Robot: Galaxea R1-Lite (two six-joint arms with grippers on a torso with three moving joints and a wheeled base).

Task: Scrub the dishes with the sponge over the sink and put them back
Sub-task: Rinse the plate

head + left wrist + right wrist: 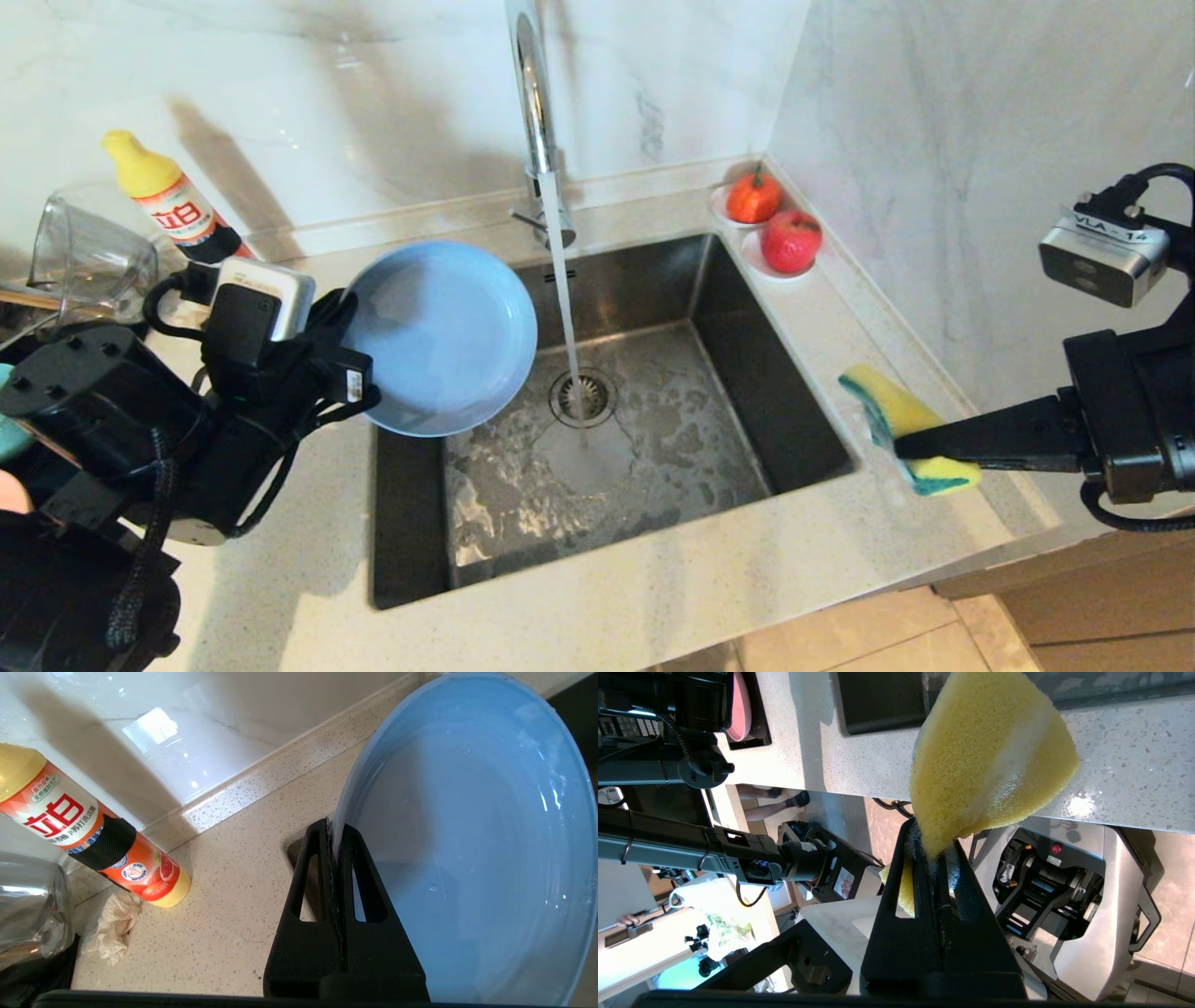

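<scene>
At the sink's (709, 439) right rim, near the table's (597, 597) front edge, the right gripper (901, 446) is pinching the yellow-and-green sponge (901, 411) shut between its fingers, holding it above the table rather than the basin. Farther back, over the sink's left rim, the left gripper (359, 373) is clamping the grey-blue plate (448, 336) by its edge, tilted on end, just left of the water stream (565, 308) running from the faucet (534, 93). The thin, wet rim grip could be slipping once the sponge presses, dropping the plate into the basin. The left wrist view is showing the fingers (322, 858) straddling the rim, plus a detergent bottle (93, 835) and crumpled tissue (114, 926); the right wrist view is showing a pink plate (740, 709).
</scene>
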